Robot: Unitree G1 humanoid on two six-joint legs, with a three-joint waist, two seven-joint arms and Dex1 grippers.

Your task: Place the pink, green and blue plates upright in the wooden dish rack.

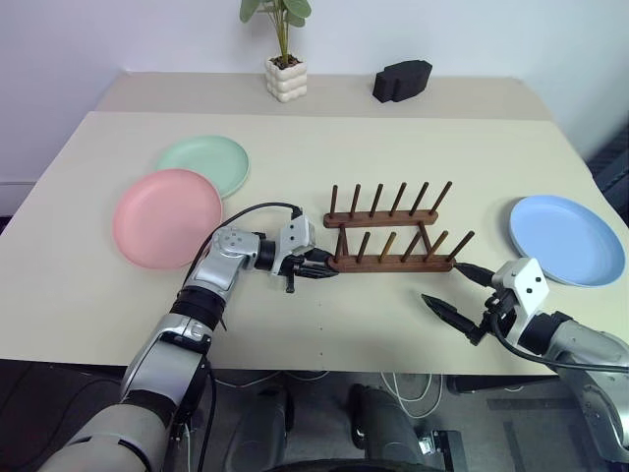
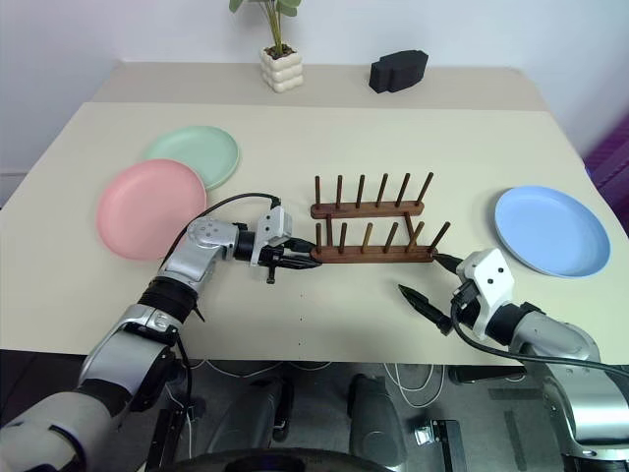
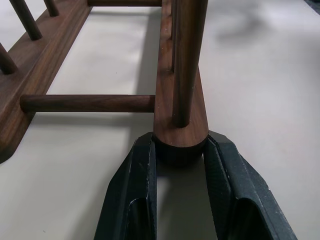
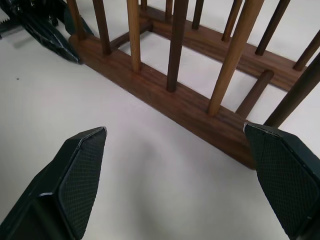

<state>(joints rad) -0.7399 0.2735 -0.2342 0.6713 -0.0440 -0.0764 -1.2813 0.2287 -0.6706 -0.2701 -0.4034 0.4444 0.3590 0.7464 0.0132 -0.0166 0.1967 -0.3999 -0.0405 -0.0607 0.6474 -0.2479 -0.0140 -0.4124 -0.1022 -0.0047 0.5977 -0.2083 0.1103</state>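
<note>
the pink plate [image 1: 167, 217] lies flat on the table [image 1: 324, 324] at the far left, with the green plate [image 1: 207, 162] just behind it; the pink rim overlaps the near edge of the green one.

to the right of these plates, the left gripper [image 1: 322, 264] points sideways toward the wooden dish rack [image 1: 391, 236]. its two black fingers [image 3: 132, 200] are drawn narrow and clamp the rounded left end of the rack's near base bar. the left wrist view shows one pad on each side of that bar end, touching it, with the first upright peg standing just beyond the grip.

the rack stands upright at the table centre. its two base bars run parallel, each bearing six thin pegs. no plate sits between the pegs.

the right gripper [image 1: 458, 292] hovers near the right end of the rack's near bar. its fingers [image 4: 75, 170] are spread wide and hold nothing. in the right wrist view, one finger stands over bare table in front of the bar and the other stands just past the bar's right end; whether it touches the bar cannot be told.

the blue plate [image 1: 567, 239] lies flat at the far right, well apart from the rack and just beyond the right gripper.

a potted plant [image 1: 284, 61] and a black block [image 1: 401, 81] stand at the rear of the table.
</note>
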